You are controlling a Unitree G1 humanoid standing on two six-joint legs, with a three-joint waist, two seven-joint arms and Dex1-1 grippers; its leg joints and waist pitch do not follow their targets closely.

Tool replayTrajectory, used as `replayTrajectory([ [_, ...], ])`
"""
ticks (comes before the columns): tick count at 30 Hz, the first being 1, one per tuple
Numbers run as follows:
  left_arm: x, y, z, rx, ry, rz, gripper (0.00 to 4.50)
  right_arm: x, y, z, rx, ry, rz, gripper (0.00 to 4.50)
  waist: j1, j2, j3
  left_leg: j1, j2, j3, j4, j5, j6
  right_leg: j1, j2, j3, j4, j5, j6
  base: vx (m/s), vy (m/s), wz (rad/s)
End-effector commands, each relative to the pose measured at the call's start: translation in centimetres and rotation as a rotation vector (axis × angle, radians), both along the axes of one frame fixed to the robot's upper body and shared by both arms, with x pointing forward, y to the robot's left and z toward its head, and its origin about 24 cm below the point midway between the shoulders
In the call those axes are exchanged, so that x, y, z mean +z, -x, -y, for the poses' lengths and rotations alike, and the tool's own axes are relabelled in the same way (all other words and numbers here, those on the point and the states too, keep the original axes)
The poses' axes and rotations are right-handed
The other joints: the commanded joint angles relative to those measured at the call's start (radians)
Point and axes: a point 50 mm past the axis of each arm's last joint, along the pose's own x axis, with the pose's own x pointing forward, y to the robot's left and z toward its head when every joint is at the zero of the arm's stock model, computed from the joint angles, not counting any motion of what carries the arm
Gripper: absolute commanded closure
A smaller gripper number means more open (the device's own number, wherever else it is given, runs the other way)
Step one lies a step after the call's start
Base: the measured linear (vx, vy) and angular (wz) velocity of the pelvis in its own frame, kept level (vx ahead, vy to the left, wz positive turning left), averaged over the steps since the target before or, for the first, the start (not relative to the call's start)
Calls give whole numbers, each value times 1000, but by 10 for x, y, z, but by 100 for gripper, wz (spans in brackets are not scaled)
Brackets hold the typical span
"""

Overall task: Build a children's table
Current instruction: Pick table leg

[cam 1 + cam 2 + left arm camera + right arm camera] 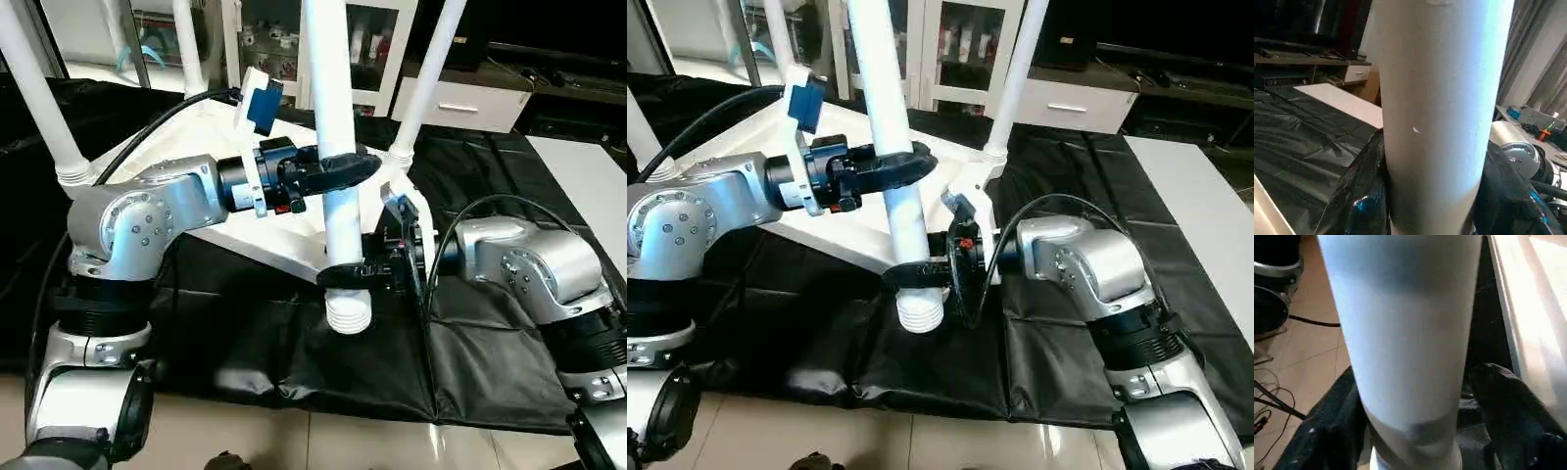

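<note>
The top (211, 211) of the children's table lies upside down on the black-draped desk (294, 362), and it serves as the landmark here. Three legs already stand in its corner sockets: one at the far right corner (423, 83), one at the left corner (34, 93) and one at the far left corner (188, 44), all rising out of frame. The fourth leg (338, 166) is upright just in front of the top's near right corner, its ribbed end (350, 313) hanging just off the top's near edge, above the black cloth, not seated in a socket. The left tool (338, 168) reaches in from over the top and pinches this leg partway up; its black fingers (343, 164) wrap the tube on both sides at a middling spread (the left wrist view shows the tube wedged between both dark pads). The right tool (355, 274) comes from the right of that near corner and grips the same leg lower down, just above the ribbed end, with its fingers (1508, 396) set either side of the tube and close against it. A white cabinet (470, 98) stands beyond the desk, past the top's far edge.
</note>
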Motion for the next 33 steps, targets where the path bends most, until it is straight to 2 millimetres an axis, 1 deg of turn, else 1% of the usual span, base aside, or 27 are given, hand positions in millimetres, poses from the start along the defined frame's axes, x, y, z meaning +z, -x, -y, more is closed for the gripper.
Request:
replayTrajectory([
  [1, 6, 4, 4, -31, -13, 38, 268, 0, 0, 0, -2, 19, 10, 151, 2, -1, -76, 8, 17, 1, -66, -110, -20, 59, -70, 45, -60, -201, -166, 0, 0, 0],
  [2, 6, 4, 4, -31, -14, 38, 268, 0, 0, 0, -1, 20, 8, 168, 2, -2, -76, 7, 17, 1, -66, -106, -20, 59, -70, 45, -59, -193, -168, 0, 0, 0],
  [3, 6, 4, 4, -32, -15, 39, 268, -1, 0, 0, 0, 21, 4, 168, 2, -2, -76, 7, 17, 1, -66, -106, -20, 59, -69, 45, -59, -191, -168, 0, 0, 0],
  [4, 6, 4, 4, -34, -17, 40, 269, -1, 0, 0, 0, 21, 2, 176, 2, -2, -76, 7, 17, 1, -66, -107, -20, 59, -69, 44, -59, -192, -169, 0, 0, 0],
  [5, 5, 4, 5, -37, -20, 41, 269, -2, 1, -1, 1, 21, 0, 194, 2, -1, -76, 7, 17, 1, -66, -108, -20, 59, -70, 45, -59, -192, -169, 0, 0, 0],
  [6, 5, 5, 5, -42, -23, 43, 269, -2, 1, -1, 2, 21, -1, 202, 2, -2, -76, 7, 16, 1, -66, -108, -20, 60, -69, 45, -59, -193, -168, 0, 0, 0],
  [8, 5, 5, 6, -48, -25, 45, 269, -2, 1, -1, 2, 22, -2, 212, 2, 0, -76, 8, 17, 0, -67, -112, -21, 58, -69, 44, -59, -195, -169, 0, 0, 0],
  [9, 5, 6, 6, -52, -29, 47, 269, -3, 1, -1, 2, 23, -2, 234, 2, -1, -76, 9, 17, 1, -66, -111, -21, 58, -69, 44, -59, -193, -169, 0, 0, 0],
  [11, 5, 6, 6, -48, -35, 53, 269, -4, 1, -1, 3, 27, 1, 234, 3, 0, -76, 8, 17, 1, -66, -112, -23, 59, -69, 45, -59, -196, -169, 0, 0, 0],
  [14, 5, 4, 5, -30, -44, 63, 269, -4, 0, -2, 1, 28, 3, 252, 3, 0, -76, 8, 17, 0, -67, -110, -24, 59, -69, 45, -59, -192, -169, 0, 0, 0],
  [15, 5, 1, 4, -2, -55, 71, 269, -4, 0, -2, -1, 27, 6, 255, 3, 4, -76, 7, 17, 0, -66, -110, -26, 59, -70, 45, -58, -190, -169, 0, 0, 0],
  [16, 4, -2, 2, 24, -51, 65, 234, -4, -1, -2, -10, 23, 9, 257, 3, 4, -76, 7, 17, 0, -67, -111, -26, 58, -69, 45, -59, -189, -168, 0, 0, 0],
  [17, 4, -3, 1, 34, -48, 60, 234, -4, -1, -2, -16, 21, 10, 257, 2, 2, -76, 8, 17, 0, -66, -112, -26, 58, -69, 45, -60, -188, -168, 0, 0, 0],
  [18, 4, -8, -3, 69, -33, 43, 213, -3, -3, -2, -34, 14, 16, 258, 3, 8, -76, 7, 15, 0, -66, -114, -28, 59, -69, 45, -59, -189, -169, 0, 0, 0],
  [19, 5, -9, -5, 81, -25, 36, 199, -3, -4, -2, -41, 11, 18, 258, 1, 5, -76, 7, 15, 0, -66, -122, -29, 59, -68, 44, -60, -193, -168, 0, 0, 0],
  [20, 6, -11, -7, 95, -7, 29, 199, -2, -6, -1, -56, 8, 23, 259, 0, 5, -76, 8, 14, 0, -66, -126, -31, 58, -68, 44, -61, -198, -168, 0, 0, 0],
  [22, 7, -12, -9, 110, 3, 32, 177, -2, -7, 0, -70, 6, 27, 261, 1, 8, -77, 9, 16, -1, -67, -134, -36, 59, -69, 44, -62, -203, -169, 0, 0, 0],
  [23, 7, -13, -10, 117, 4, 36, 165, -1, -8, 2, -89, 5, 34, 262, 1, 8, -77, 9, 16, -1, -67, -134, -36, 59, -68, 44, -61, -201, -170, 0, 0, 0],
  [25, 8, -16, -13, 151, 13, 53, 159, -1, -10, 3, -108, 5, 40, 262, 2, 9, -77, 9, 16, -2, -67, -131, -35, 59, -67, 44, -60, -185, -173, 0, 0, 0],
  [26, 10, -22, -20, 207, 43, 75, 157, -1, -15, 7, -161, 11, 60, 262, 3, 12, -76, 9, 15, -2, -67, -132, -36, 58, -67, 44, -61, -184, -172, 0, 0, 0],
  [27, 12, -28, -29, 263, 73, 97, 157, -2, -22, 14, -246, 17, 81, 262, 1, 13, -77, 8, 12, -1, -66, -131, -38, 58, -68, 44, -64, -187, -168, 0, 0, 0],
  [28, 12, -30, -34, 288, 82, 105, 157, -3, -25, 18, -284, 19, 89, 262, 0, 14, -77, 8, 12, -1, -66, -135, -42, 58, -67, 44, -64, -190, -166, 0, 0, 0],
  [29, 13, -33, -39, 330, 91, 119, 157, -4, -29, 23, -344, 26, 110, 262, -2, 12, -78, 9, 12, -1, -66, -141, -50, 58, -67, 43, -64, -196, -164, 0, 0, 0],
  [30, 9, -39, -47, 398, 38, 160, 157, -7, -36, 33, -462, 26, 130, 262, -2, 14, -78, 10, 12, -2, -66, -142, -53, 59, -67, 43, -63, -196, -163, 0, 0, 0],
  [31, 9, -39, -47, 402, 33, 163, 157, -7, -37, 33, -468, 26, 131, 262, -4, 13, -77, 10, 11, -2, -67, -147, -54, 57, -66, 44, -65, -206, -154, 0, 0, 0],
  [32, 8, -39, -48, 404, 23, 167, 157, -7, -37, 34, -473, 26, 133, 262, -3, 13, -79, 12, 11, -2, -67, -146, -55, 58, -65, 43, -62, -202, -153, 0, 0, 0],
  [33, -17, -39, -46, 369, -255, 262, 157, -8, -40, 44, -561, 36, 166, 262, -1, 15, -79, 13, 15, -4, -69, -141, -50, 57, -68, 43, -64, -194, -149, 0, 0, 0],
])
